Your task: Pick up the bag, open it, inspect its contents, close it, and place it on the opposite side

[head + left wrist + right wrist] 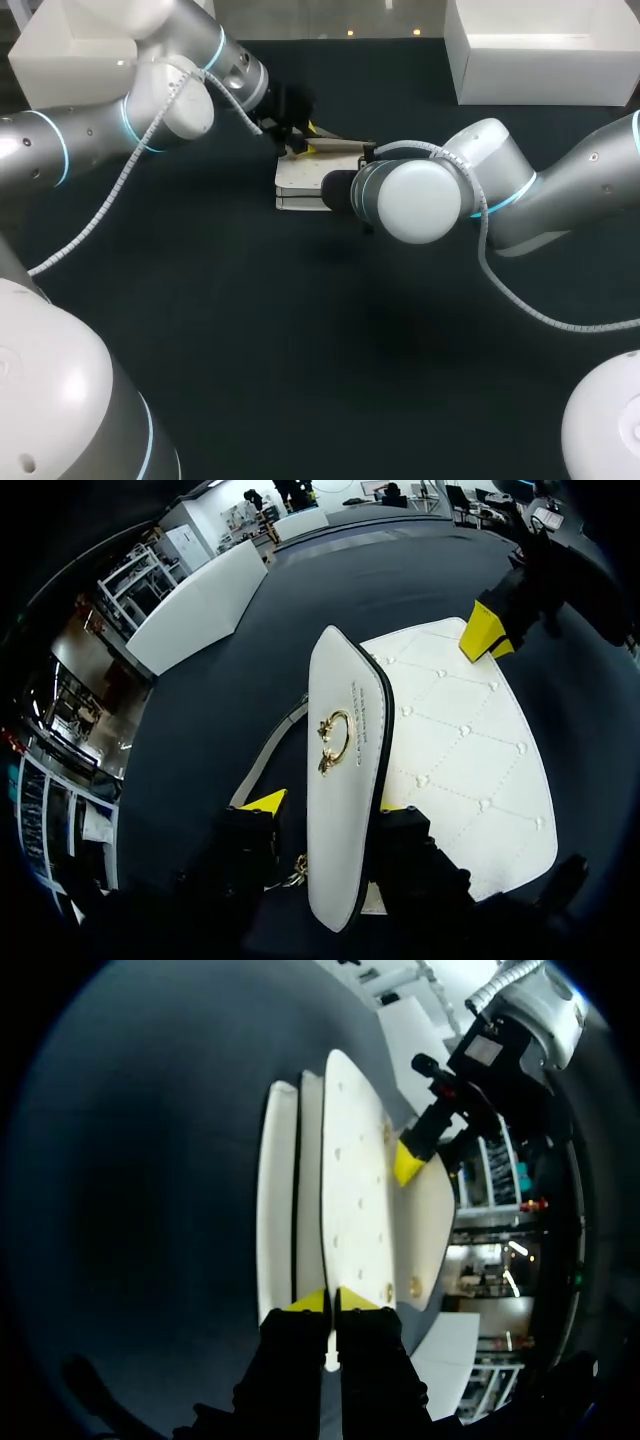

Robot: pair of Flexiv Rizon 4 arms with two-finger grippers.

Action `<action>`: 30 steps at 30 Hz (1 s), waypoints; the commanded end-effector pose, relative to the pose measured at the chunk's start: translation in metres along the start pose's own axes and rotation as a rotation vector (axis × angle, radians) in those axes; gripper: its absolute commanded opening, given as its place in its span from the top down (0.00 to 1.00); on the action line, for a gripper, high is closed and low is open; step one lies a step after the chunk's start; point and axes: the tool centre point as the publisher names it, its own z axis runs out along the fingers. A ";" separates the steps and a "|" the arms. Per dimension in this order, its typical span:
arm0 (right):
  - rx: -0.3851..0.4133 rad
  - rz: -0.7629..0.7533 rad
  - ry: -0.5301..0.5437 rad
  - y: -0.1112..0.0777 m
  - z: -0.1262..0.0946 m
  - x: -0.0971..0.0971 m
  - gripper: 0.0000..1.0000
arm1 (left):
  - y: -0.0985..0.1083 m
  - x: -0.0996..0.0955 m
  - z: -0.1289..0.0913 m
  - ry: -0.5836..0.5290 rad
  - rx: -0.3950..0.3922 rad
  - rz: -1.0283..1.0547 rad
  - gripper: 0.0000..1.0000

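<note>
While the white quilted bag [298, 185] lay on the dark table [300, 350] between my two arms, my right gripper [330, 1303] was clamped on the thin edge of one of its panels, yellow tips nearly together. Its flap [345, 710], bearing a gold ring clasp [333, 730], stood up at my left gripper [330, 802]; whether that claw actually pinched it, I could not tell. A pale strap [265, 765] ran beside the flap.
</note>
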 end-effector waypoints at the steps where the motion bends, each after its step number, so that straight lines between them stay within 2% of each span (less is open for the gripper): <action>1: -0.007 0.001 -0.013 -0.002 0.001 0.003 1.00 | 0.000 -0.005 0.006 0.006 -0.010 -0.001 0.62; 2: -0.007 0.001 -0.013 -0.002 0.001 0.003 1.00 | 0.001 -0.005 0.006 0.006 -0.011 -0.002 0.63; 4: -0.007 0.001 -0.013 -0.002 0.001 0.003 1.00 | 0.002 -0.006 0.006 0.005 -0.012 -0.006 0.73; 6: -0.007 0.001 -0.013 -0.002 0.001 0.003 1.00 | 0.003 -0.006 0.006 0.004 -0.012 -0.010 0.78; 7: -0.007 0.001 -0.013 -0.002 0.001 0.003 1.00 | 0.003 -0.006 0.006 0.004 -0.012 -0.011 0.89; 9: -0.007 0.001 -0.013 -0.002 0.001 0.003 1.00 | 0.003 -0.006 0.006 0.005 -0.014 -0.012 1.00; 20: -0.007 0.001 -0.013 -0.002 0.001 0.003 1.00 | 0.004 -0.005 0.005 0.011 -0.008 -0.016 1.00; 27: -0.001 0.003 -0.012 -0.002 0.000 0.003 1.00 | -0.002 -0.005 -0.002 0.003 0.006 -0.010 1.00; 28: 0.008 0.004 -0.010 -0.002 0.000 0.002 0.97 | -0.003 -0.005 -0.003 0.002 0.008 -0.010 1.00; 29: 0.013 0.006 -0.009 -0.002 -0.001 0.002 0.68 | -0.004 -0.005 -0.005 0.000 0.010 -0.009 1.00; 30: 0.017 0.009 -0.008 -0.002 -0.002 0.001 0.32 | -0.006 -0.005 -0.007 -0.001 0.011 -0.009 1.00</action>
